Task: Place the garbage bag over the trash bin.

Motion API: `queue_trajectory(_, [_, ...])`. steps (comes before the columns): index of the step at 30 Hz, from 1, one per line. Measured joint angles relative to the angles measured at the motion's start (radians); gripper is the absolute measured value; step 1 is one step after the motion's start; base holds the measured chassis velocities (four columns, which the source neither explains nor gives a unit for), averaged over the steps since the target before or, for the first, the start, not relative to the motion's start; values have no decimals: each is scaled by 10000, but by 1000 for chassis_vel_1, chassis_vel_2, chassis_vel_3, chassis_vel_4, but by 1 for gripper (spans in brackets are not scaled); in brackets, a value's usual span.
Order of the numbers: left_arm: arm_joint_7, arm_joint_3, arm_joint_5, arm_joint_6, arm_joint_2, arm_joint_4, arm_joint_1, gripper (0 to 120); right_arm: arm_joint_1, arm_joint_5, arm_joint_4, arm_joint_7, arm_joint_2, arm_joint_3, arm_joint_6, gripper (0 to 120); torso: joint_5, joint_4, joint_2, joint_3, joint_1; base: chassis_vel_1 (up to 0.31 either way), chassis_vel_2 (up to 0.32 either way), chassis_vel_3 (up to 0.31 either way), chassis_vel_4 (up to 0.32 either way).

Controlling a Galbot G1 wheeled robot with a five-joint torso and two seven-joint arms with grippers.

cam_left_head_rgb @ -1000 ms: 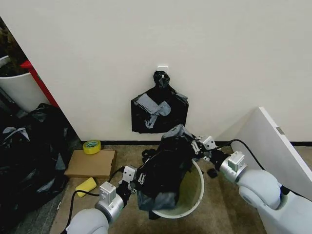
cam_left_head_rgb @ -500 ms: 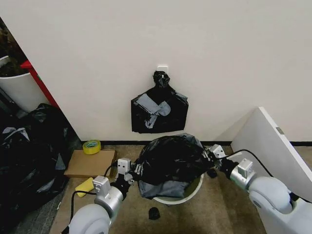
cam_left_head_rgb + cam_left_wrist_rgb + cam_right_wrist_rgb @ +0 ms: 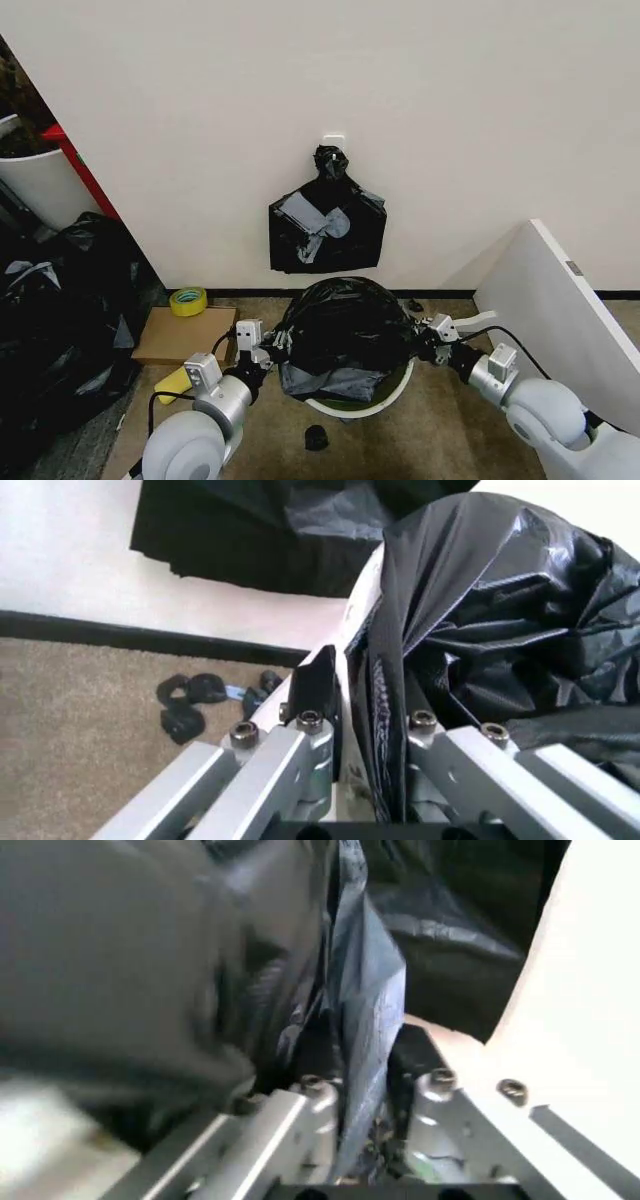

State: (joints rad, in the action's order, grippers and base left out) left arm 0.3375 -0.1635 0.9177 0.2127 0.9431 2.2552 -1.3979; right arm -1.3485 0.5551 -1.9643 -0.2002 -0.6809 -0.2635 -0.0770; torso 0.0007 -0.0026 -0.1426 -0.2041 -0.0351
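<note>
The garbage bag (image 3: 343,335) lies spread like a dome over the trash bin (image 3: 352,407), which stands on the carpet floor by the wall; only the front rim of the bin is visible under it. The left gripper (image 3: 270,349) has its jaws closed on the bag's edge at the left side. The right gripper (image 3: 419,340) has its jaws closed on the bag's edge at the right side.

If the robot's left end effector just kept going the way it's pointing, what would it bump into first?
Probably the trash bin: the left end effector is shut on the garbage bag at the bin's side and points across it. Depth is hard to judge.
</note>
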Motion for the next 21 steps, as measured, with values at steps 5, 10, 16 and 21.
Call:
queue_trajectory(5, [1,66,-177,126,8,-108,6,5,-29,588,-58,245,-117,-116,-97,30,0,-1,0,0,0,0,0,0,0])
queue_trajectory(10, [-29,46,-331,155,-9,-158,-35,5,-72,1613,29,510,-189,-544,146,51,0,1,0,0,0,0,0,0,0])
queue_trajectory(16, [-20,-15,-347,155,6,-158,-55,5,-198,2430,253,328,-63,-1122,290,71,0,-1,0,0,0,0,0,0,0])
queue_trajectory(21, [58,-36,-342,162,105,-140,-111,5,-281,2871,312,243,72,-1646,300,88,1,0,0,0,0,0,0,0,0])
